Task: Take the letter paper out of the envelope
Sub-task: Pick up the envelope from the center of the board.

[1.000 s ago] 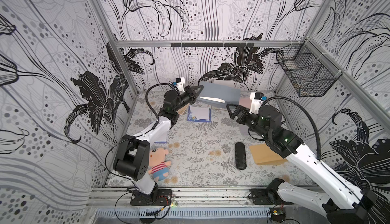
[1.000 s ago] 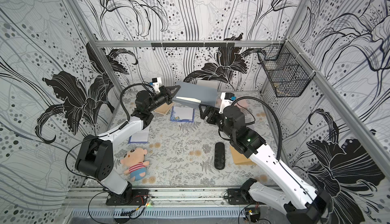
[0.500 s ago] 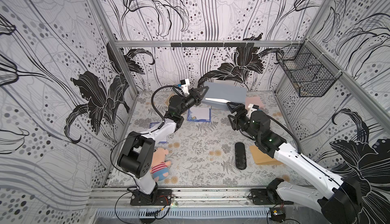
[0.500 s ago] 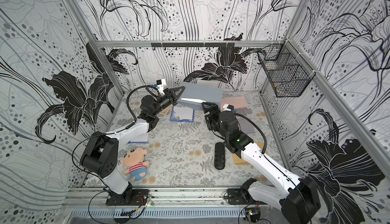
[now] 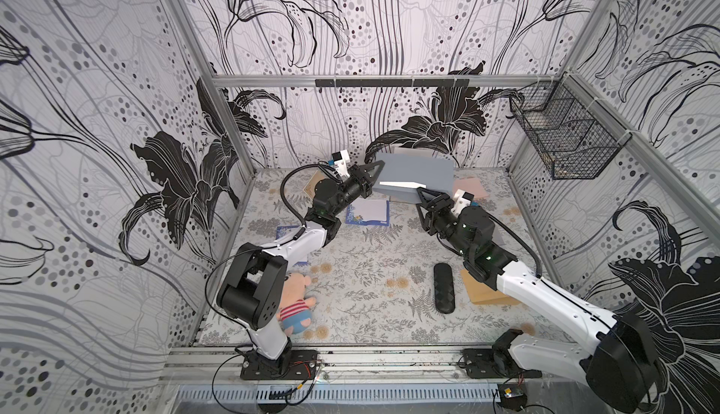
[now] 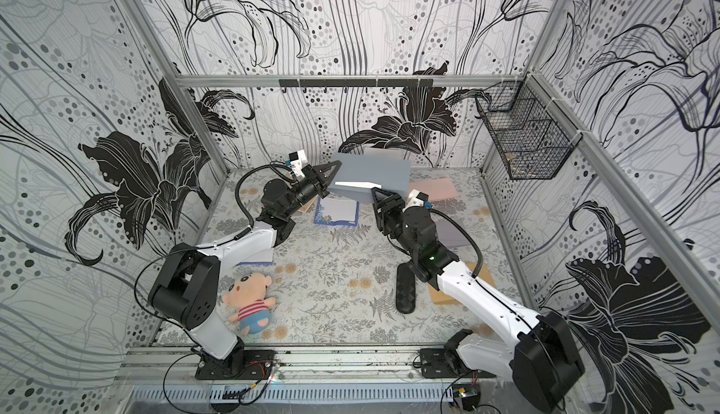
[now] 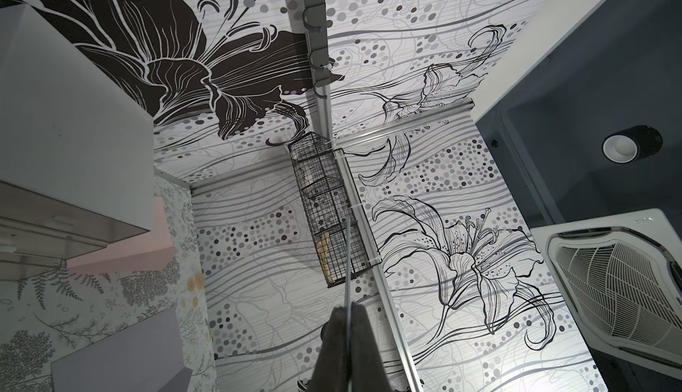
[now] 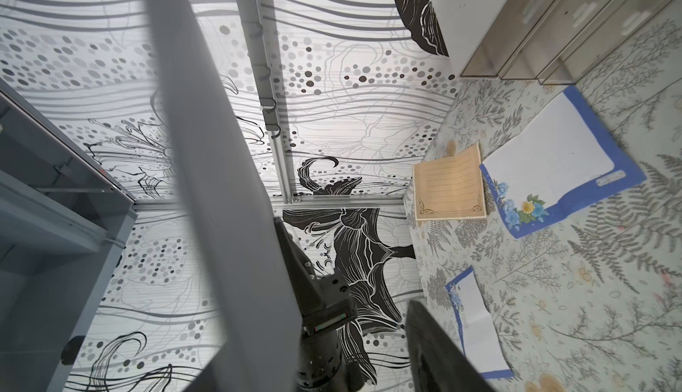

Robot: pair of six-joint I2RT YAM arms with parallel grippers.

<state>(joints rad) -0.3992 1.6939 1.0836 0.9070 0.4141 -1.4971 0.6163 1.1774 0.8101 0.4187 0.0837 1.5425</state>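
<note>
Right wrist: one tan sheet [image 8: 448, 187], two blue-bordered sheets [image 8: 553, 161] [image 8: 476, 320], one grey envelope [image 8: 221, 150].

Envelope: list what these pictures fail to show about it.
- Letter paper: hidden inside the envelope in both top views; white strip may be flap or paper.
- Right wrist view: envelope blurred near the lens; contact with the right gripper unclear.
- Left wrist view: the left gripper holds it edgewise, a thin line.

Desk [image 5: 370, 268] tally
Two blue-bordered sheets [image 8: 553, 165] [image 8: 476, 320], one tan sheet [image 8: 448, 187], one grey envelope [image 5: 417, 172], probably three more envelopes [image 5: 469, 189] [image 6: 452, 234] [image 5: 481, 293], one doll [image 6: 249, 299], one black case [image 5: 444, 287], one wire basket [image 5: 565, 139], one drawer unit [image 8: 546, 17].
</note>
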